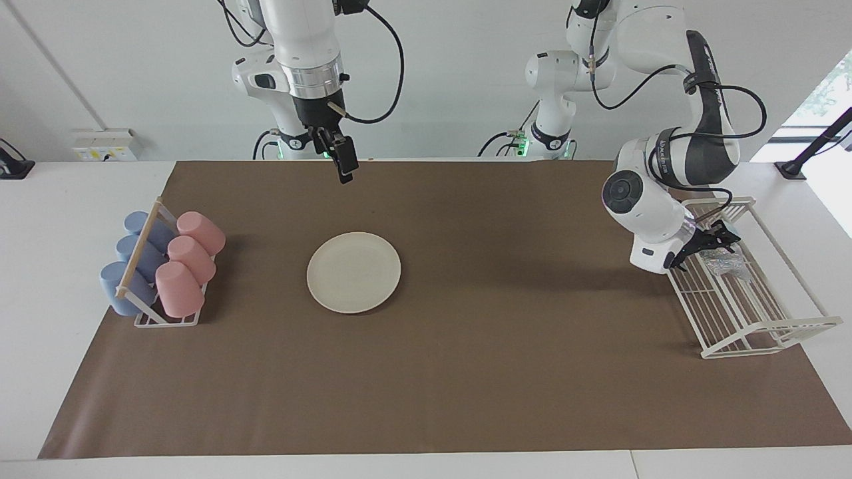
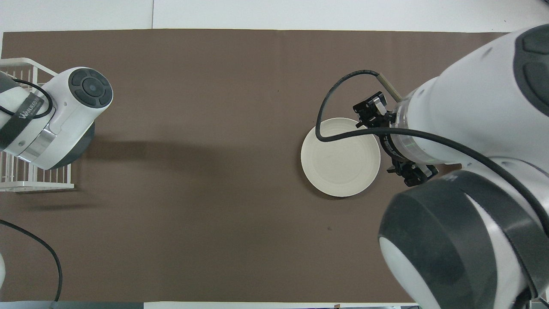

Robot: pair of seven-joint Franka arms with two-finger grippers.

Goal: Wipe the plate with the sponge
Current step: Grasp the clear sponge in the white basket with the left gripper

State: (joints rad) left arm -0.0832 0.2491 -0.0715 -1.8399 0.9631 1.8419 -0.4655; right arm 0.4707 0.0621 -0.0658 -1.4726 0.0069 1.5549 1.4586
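While both open and empty, left gripper (image 1: 712, 242) beside the sponge (image 1: 724, 264) in the wire rack (image 1: 765, 327), right gripper (image 1: 345, 170) over the mat (image 1: 466, 346).

Plate (image 1: 353, 272): round, cream-white, flat on brown mat. Sponge (image 1: 723, 263): small, silvery, glittery; lying in white wire rack (image 1: 752, 313).

The left arm's band (image 2: 22, 115) carries lettering.
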